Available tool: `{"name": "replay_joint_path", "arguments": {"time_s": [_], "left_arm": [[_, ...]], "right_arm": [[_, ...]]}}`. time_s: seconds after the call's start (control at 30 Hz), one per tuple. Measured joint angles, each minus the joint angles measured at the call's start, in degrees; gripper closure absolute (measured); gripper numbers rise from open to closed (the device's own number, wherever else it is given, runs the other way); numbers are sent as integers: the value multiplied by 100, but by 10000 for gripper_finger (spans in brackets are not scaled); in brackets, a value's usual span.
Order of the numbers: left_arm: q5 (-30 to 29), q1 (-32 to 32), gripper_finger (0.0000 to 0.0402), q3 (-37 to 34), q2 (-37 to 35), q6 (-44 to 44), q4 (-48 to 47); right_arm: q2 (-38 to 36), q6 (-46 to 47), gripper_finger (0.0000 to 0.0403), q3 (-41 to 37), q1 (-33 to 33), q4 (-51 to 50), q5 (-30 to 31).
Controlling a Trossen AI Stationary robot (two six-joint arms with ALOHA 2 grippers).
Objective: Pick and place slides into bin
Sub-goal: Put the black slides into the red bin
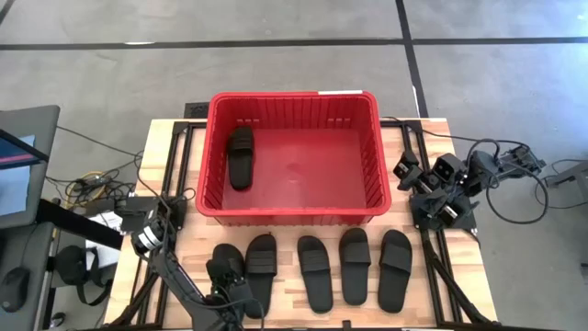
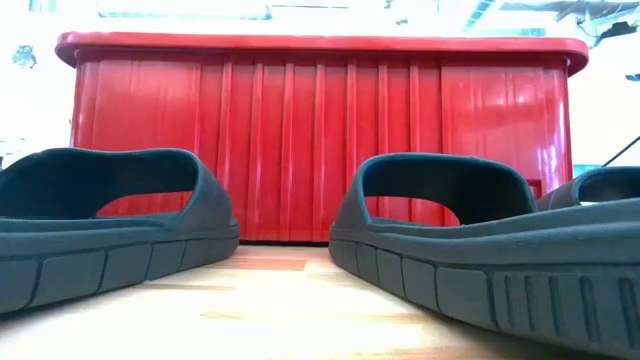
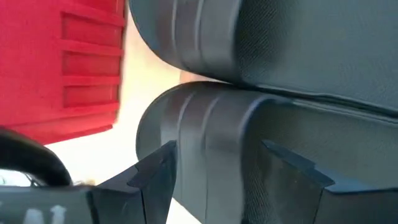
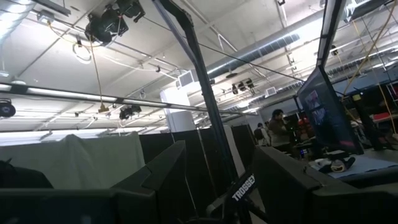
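Red plastic marks the bin (image 1: pixel 294 110) at the table's (image 1: pixel 464 244) far middle in the high view, one slide (image 1: pixel 241 156) lying inside at its left and five slides (image 1: pixel 317 269) in a row before it; the left gripper (image 1: pixel 230 280) sits over the leftmost, the right gripper (image 1: pixel 411 175) parked beside the bin. Low view: two slides front the bin wall. Left wrist view: its fingers (image 3: pixel 152 177) spread wide around a slide's strap; right wrist view: fingers (image 4: pixel 283 180) apart, empty.

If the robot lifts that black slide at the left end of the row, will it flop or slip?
The slide looks thick-soled and molded, so it probably stays fairly stiff. Its matte surface likely won't slip much. The left end effector stands open around it.
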Motion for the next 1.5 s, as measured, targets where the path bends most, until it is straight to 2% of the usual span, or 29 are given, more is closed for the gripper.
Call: {"name": "replay_joint_path", "arguments": {"time_s": [0.17,0.37,0.47,0.73,1.1,1.5], "left_arm": [[71,7,191,-304,13,-113,265],[41,20,207,-346,13,-321,-85],[23,31,245,-346,13,-385,-63],[68,39,388,-346,11,-607,-122],[167,42,398,184,-226,-601,-51],[461,0,400,615,-1378,-600,-76]], "right_arm": [[-1,-8,230,-1,0,-9,0],[-1,-9,230,-1,0,-9,-1],[-1,-11,230,0,0,-11,0],[-1,-124,230,-1,0,-13,0],[-1,-125,230,0,-2,-48,1],[-1,-123,230,-1,-2,-143,0]]}}
